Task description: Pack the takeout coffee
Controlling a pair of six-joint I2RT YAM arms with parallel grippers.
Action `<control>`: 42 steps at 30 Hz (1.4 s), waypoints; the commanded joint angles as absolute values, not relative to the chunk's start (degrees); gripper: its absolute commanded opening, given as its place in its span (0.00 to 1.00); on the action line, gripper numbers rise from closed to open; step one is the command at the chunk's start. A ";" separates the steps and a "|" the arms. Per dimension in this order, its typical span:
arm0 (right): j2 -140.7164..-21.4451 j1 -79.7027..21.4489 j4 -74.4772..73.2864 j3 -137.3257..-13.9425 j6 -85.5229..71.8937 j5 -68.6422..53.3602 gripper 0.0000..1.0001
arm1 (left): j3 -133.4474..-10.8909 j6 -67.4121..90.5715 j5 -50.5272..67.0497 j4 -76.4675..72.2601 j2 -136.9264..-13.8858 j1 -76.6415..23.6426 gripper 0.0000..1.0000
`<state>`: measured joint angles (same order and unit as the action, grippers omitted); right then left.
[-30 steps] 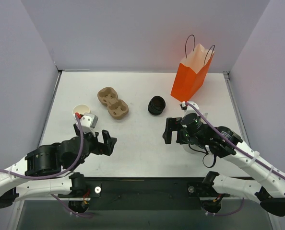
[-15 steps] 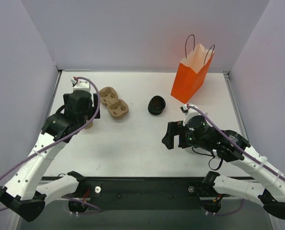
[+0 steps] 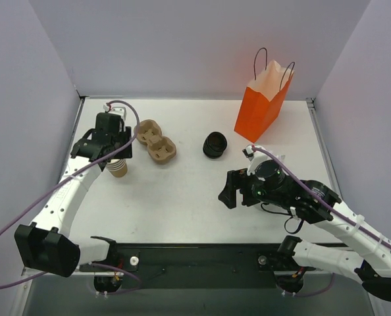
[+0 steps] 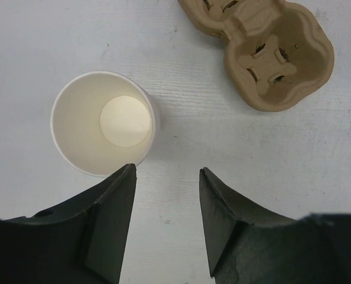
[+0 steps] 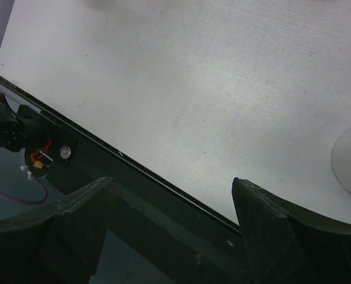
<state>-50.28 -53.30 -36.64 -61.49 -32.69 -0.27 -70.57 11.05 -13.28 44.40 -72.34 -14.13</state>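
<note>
Paper cup (image 4: 103,123), tan outside, white inside, upright

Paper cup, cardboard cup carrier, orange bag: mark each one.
paper cup (image 4: 115,121), left wrist view, on its white inside bottom.
cardboard cup carrier (image 4: 275,54), left wrist view, inside the fully visible pocket.
orange bag (image 3: 260,110), top external view, on its orange front face.

paper cup (image 4: 103,123) tan-brown outside, plain white inside; moulded carrier (image 3: 155,141) dull tan, unpatterned; stack of lids (image 3: 215,144) glossy black; bag (image 3: 261,108) bright orange, white lining, thin black handles; table (image 3: 182,191) white with fine grain lines; walls (image 3: 182,46) pale lilac-grey.
</note>
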 commanded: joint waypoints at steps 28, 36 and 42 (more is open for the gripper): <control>-49.39 -54.14 -34.98 -60.56 -30.59 -3.69 0.83 | -69.08 7.03 -17.40 36.91 -81.47 -12.83 0.29; -49.83 -54.14 -35.07 -61.08 -30.15 -3.60 0.83 | -69.17 6.68 -18.28 37.09 -82.44 -12.83 0.29; -49.83 -54.14 -34.98 -60.91 -29.80 -3.52 0.84 | -69.34 6.33 -18.45 37.00 -82.09 -12.92 0.10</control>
<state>-49.76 -53.74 -36.12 -60.53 -30.39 -3.31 -68.84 6.98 -17.39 39.24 -82.52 -13.28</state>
